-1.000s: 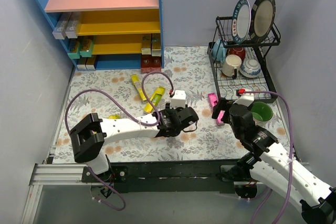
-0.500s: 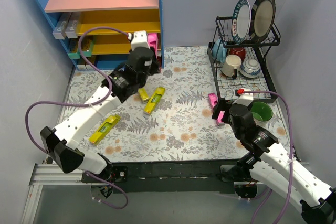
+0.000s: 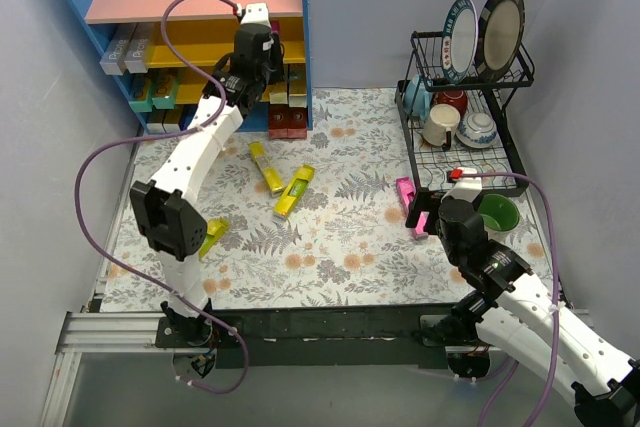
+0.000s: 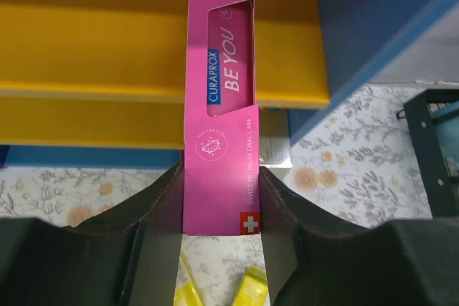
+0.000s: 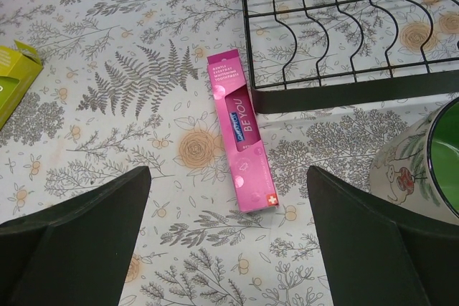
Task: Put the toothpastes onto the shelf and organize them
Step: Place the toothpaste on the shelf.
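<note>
One pink box [image 4: 220, 105], clamped in left hand [image 4: 220, 180], crosses yellow shelf [image 4: 93, 30] edge.

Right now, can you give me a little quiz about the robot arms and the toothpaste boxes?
1. True or false: the left gripper is shut on a pink toothpaste box.
2. One word: is the right gripper open or shut?
3. Where is the other pink box? A: flat on the table beside the dish rack. B: inside the dish rack. C: clamped in the right gripper.
Key: 1 true; 2 open; 3 A.
</note>
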Robot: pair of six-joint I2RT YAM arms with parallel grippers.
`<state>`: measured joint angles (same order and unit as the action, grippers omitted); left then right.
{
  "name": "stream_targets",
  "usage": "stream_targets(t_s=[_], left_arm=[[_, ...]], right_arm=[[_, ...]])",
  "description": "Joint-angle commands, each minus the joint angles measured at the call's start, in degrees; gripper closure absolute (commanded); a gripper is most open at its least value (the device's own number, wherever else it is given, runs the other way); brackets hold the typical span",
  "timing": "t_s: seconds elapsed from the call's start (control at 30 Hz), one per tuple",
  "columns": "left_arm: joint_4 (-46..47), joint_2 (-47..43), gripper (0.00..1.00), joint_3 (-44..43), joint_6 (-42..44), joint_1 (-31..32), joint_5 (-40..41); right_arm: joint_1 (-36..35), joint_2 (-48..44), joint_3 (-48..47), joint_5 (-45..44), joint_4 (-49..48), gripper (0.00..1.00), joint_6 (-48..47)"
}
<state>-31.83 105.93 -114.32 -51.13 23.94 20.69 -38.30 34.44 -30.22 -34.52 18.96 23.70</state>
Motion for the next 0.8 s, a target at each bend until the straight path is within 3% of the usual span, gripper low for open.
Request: stream_targets(t_s=[0.0, 0.3, 0.57, 0.77], left_arm=[[2.9, 2.7, 0.63, -7.8, 2.4, -2.8, -2.7], [9.1, 11.6, 0.6, -13.8, 3.7, -3.4, -8.3], [10.7, 12.4, 0.48, -13.6, -1.1, -3.1, -14.8], [13.5, 11.8, 0.46, -12.2, -1.3, -1.9, -17.7]], right_arm=[[0.1, -0.9, -2.6, -2.1, -2.8, 0.02, -1.9], [0.1, -0.4, -2.0, -1.9, -3.2, 0.02, -2.7], [0.1, -0.2, -1.9, -1.3, -3.5, 0.02, -2.6], [0.1, 0.5, -2.0, -0.3, -3.4, 0.02, -2.3]])
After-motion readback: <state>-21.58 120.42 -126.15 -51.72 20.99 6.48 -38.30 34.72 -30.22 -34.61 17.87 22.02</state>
